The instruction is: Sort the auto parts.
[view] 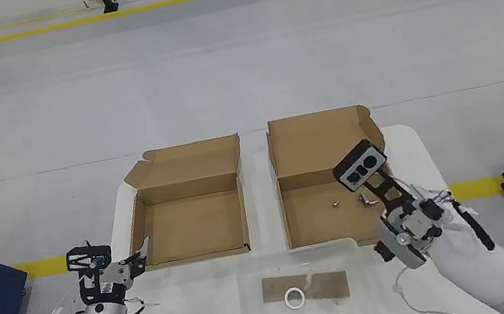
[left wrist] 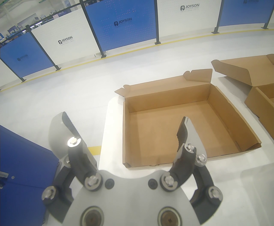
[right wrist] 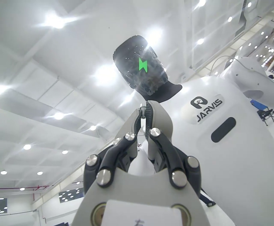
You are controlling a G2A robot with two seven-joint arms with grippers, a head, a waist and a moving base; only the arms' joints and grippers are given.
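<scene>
**Parts Sorting: Current State**

Clamped between the fingertips of the right end effector [right wrist: 145,108]: a small metal part [right wrist: 142,111], seemingly ribbed or coiled, though too small to identify with confidence. Held clear of the tabletop [view: 264,216] and turned upward, at the near right corner beside the right cardboard box [view: 316,146].

Lying on the floor of that right cardboard box, around its middle: one loose part [view: 336,202] and a second loose part [view: 367,201], slightly apart from each other.

Placed in front of both boxes, at the near edge of the tabletop: a clear plastic tray [view: 254,309]. Resting inside it on a brown liner [view: 325,281]: a white ring [view: 295,299].

Standing to the left of the right cardboard box, lid flap folded back: the left cardboard box [left wrist: 160,128], bare inside.

Hovering just off the near left corner of the left cardboard box: the left end effector [left wrist: 124,117], released, fingers spread wide, nothing between them.
</scene>
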